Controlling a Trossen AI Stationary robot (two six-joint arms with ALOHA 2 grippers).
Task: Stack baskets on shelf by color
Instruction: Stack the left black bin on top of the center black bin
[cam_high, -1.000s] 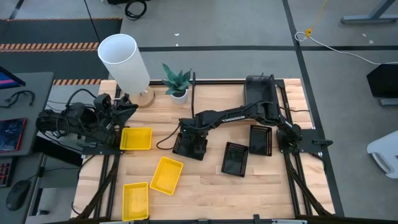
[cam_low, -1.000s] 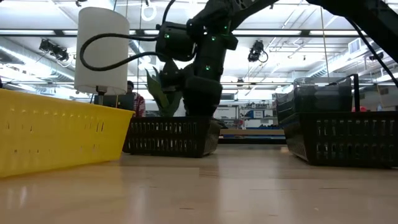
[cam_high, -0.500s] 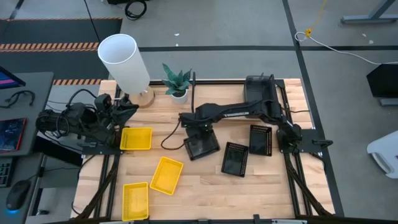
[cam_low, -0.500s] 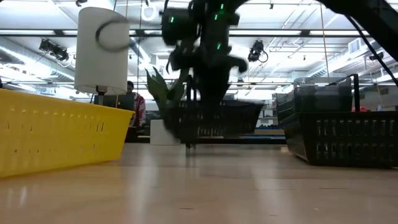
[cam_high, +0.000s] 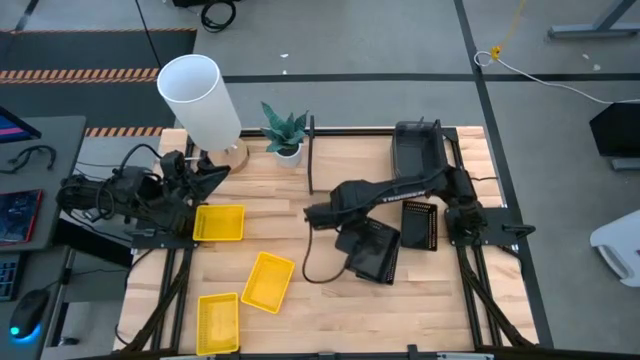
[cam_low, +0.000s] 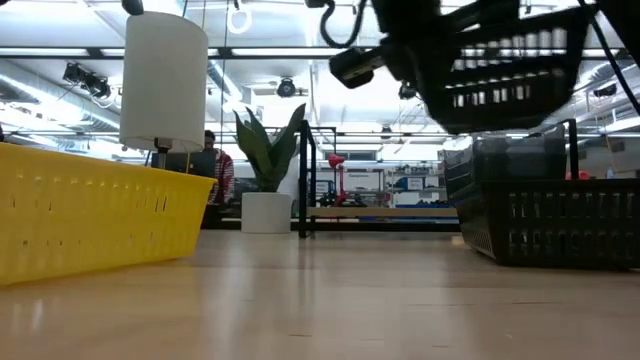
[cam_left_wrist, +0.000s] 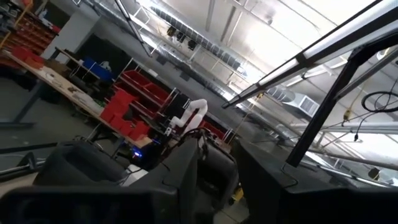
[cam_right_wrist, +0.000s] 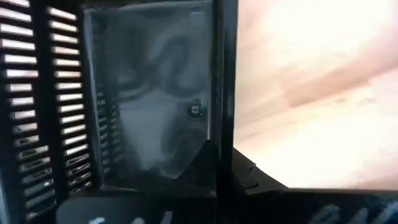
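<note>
My right gripper (cam_high: 338, 228) is shut on a small black perforated basket (cam_high: 352, 240) and holds it in the air over mid-table; in the low view this basket (cam_low: 510, 65) hangs high and tilted. A second black basket (cam_high: 383, 260) lies flat on the table, partly under the held one, and a third (cam_high: 420, 223) lies to its right. A dark grey basket (cam_high: 417, 148) sits at the far right inside the black shelf frame (cam_high: 310, 155). Three yellow baskets (cam_high: 218, 222) (cam_high: 268, 281) (cam_high: 218, 322) lie on the left half. My left gripper (cam_high: 203, 172) waits at the left edge. My right gripper holds the black basket by its rim (cam_right_wrist: 224, 118), one finger (cam_right_wrist: 208, 163) inside the basket and the other outside the wall. The fingers come from above, slanting from the table's left. The basket is lifted clear of the table and tilted.
A white cylindrical lamp shade (cam_high: 198, 98) and a small potted plant (cam_high: 286, 131) stand at the far left of the table. In the low view a yellow basket (cam_low: 90, 215) fills the left foreground, and a black basket (cam_low: 560, 222) stands on the right with a grey one (cam_low: 505, 150) behind it.
My right gripper has lifted the black basket off the table at the middle, raised it high and carried it toward the table's right, over the second black basket. The basket has turned about and tipped on the way.
</note>
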